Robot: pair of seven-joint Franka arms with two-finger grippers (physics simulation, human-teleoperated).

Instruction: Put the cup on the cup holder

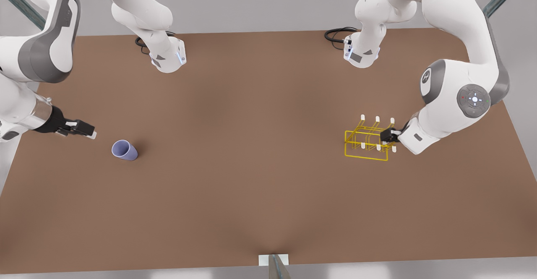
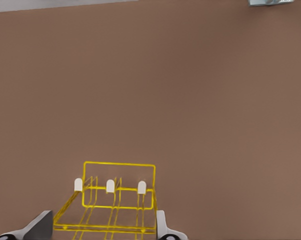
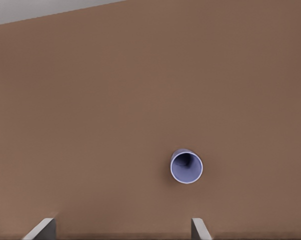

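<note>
From the front, the cup [image 1: 124, 149] stands upright on the brown table [image 1: 251, 178] at the front view's left, mouth turned up. The right end effector [image 1: 91, 132] hangs just beside it, aimed its way; whether its fingers are spread I cannot tell from here. Well apart, at the front view's right, the left end effector [image 1: 388, 136] sits at the holder [image 1: 366, 142] — apparently about its right side.

The left wrist view looks along the holder [image 2: 118, 200], white-tipped prongs upright, with the fingers [image 2: 163, 227] spread either side of its frame, not visibly pinching it.

The right wrist view looks almost straight into the cup [image 3: 186, 166]; the fingers [image 3: 43, 229] stand wide apart, short of it.

I'd call this the approach — next the right arm must close in and grip the cup's wall.
</note>
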